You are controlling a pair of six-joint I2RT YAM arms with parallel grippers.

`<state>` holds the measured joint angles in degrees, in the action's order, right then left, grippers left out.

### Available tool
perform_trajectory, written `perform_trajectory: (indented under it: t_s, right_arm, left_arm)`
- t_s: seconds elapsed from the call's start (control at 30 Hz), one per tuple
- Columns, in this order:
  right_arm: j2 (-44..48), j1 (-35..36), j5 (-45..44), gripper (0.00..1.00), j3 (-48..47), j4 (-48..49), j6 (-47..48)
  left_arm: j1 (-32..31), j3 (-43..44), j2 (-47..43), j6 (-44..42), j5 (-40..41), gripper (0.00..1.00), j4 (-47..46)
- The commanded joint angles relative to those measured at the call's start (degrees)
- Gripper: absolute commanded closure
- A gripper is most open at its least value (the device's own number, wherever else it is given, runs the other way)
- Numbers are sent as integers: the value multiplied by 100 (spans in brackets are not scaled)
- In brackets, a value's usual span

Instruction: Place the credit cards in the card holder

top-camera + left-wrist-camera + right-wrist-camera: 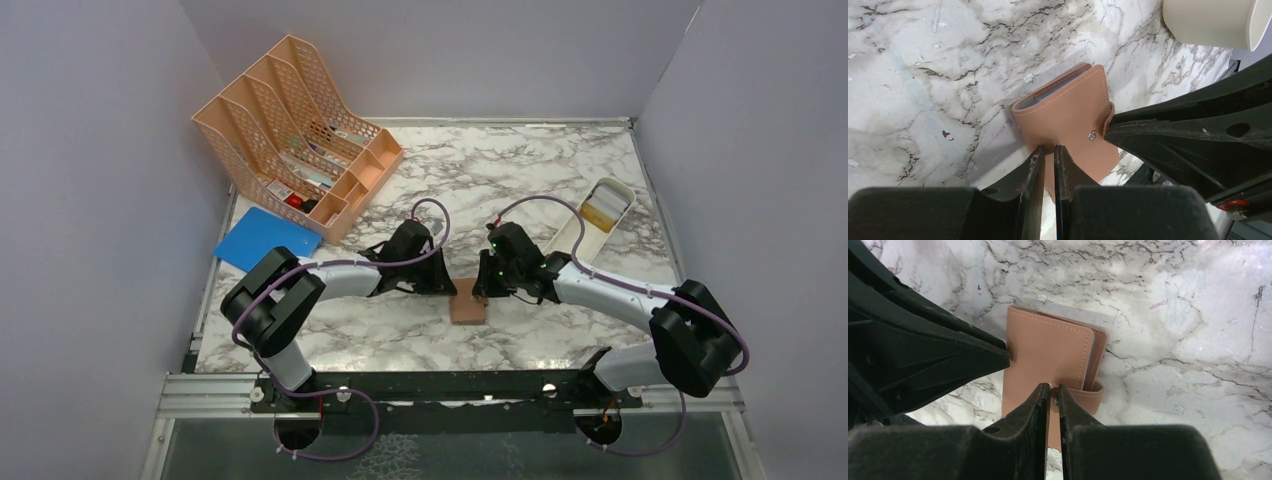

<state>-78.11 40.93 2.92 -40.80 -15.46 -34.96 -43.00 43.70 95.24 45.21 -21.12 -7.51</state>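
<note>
The card holder (467,303), a closed pinkish-tan wallet, lies on the marble between both arms. My left gripper (1048,148) is shut on its spine edge, and tan leather shows in the narrow gap between the fingers. My right gripper (1053,386) is shut on the snap tab (1088,396) that wraps the opposite edge. In the top view the left gripper (452,285) and the right gripper (482,290) meet over the wallet. The credit cards (601,213), yellowish and whitish, lie in the white tray at the back right, away from both grippers.
The white oblong tray (622,190) stands behind the right arm, and its end shows in the left wrist view as well (1208,20). A peach mesh file organiser (290,120) fills the back left. A blue flat folder (262,238) lies in front of it.
</note>
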Motion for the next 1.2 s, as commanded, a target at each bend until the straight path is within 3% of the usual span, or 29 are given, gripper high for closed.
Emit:
perform_trajectory:
  t_s: [0.0,1.17]
  right_arm:
    - [43,49,-142,83,184,184,-105]
    - [256,47,39,84,309,-19,-140]
  left_arm:
    - [-84,119,-235,38,-58,84,46]
    - [-252,115,183,23,-83,84,-176]
